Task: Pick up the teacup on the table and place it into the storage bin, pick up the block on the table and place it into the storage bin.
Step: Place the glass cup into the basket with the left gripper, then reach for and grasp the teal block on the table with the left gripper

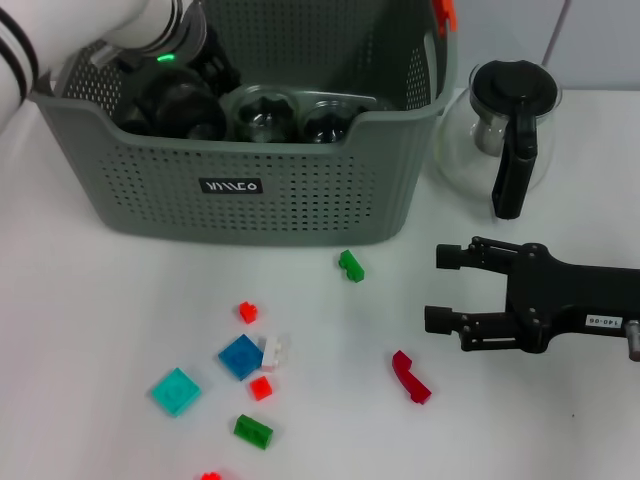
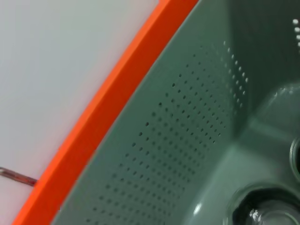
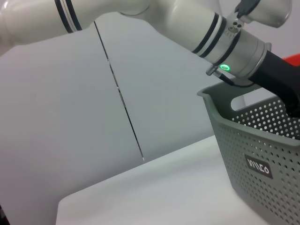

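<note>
The grey-green perforated storage bin [image 1: 250, 190] stands at the back of the table. Two glass teacups [image 1: 265, 118] lie side by side on its floor. One teacup also shows in the left wrist view [image 2: 265, 211], below the bin's inner wall [image 2: 187, 140]. My left gripper [image 1: 180, 105] is down inside the bin's left part, beside the teacups. My right gripper [image 1: 436, 288] is open and empty, low over the table at the right. Loose blocks lie in front of the bin: a green one [image 1: 350, 265], a dark red one [image 1: 410, 377] and a blue one [image 1: 240, 357].
A glass pot with a black handle [image 1: 505, 130] stands right of the bin. More small blocks lie at the front: teal [image 1: 176, 391], green [image 1: 253, 431], red [image 1: 248, 312] and white [image 1: 272, 351]. An orange-red clip [image 2: 108, 108] runs along the bin's rim.
</note>
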Motion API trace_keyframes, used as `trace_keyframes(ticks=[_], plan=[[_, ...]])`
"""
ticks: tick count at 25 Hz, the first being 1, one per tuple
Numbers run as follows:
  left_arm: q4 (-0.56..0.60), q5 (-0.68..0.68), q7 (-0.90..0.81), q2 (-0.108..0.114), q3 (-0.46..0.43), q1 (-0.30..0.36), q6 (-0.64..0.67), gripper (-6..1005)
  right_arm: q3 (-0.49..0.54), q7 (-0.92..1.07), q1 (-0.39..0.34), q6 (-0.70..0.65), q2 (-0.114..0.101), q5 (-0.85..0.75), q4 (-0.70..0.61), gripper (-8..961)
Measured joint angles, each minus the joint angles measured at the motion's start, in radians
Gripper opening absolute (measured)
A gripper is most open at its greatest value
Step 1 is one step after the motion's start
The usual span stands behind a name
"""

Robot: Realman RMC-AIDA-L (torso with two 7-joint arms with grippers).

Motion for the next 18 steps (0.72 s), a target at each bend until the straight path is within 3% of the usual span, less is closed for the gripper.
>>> trace_keyframes(ticks=[4,7,12,16,18], plan=[[-0.152,-0.109,0.008,-0.004,-0.004,0.049,0.100,500,0.000,-0.001,0.000,-0.003,0.000,0.000,0.000,940],[-0.321,-0.326,0.029,0.017,-0.035,0.114,0.225,499,0.000,-0.002,-0.001,-0.005,0.000,0.000,0.000,940],[-0.475,-0.750,0.031,0.079,-0.202,0.196,0.467,497,0.000,-0.002,-0.002,-0.011,-0.002,0.000,0.000,940],[-0.498,-1.021,0.027,0.104,-0.395,0.267,0.686,495,0.000,0.001,-0.002,-0.021,-0.001,-0.001,0.000,941],[-0.499,-1.119,0.036,0.118,-0.450,0.311,0.803,494,0.000,0.004,-0.003,-0.025,-0.001,-0.002,0.000,941]])
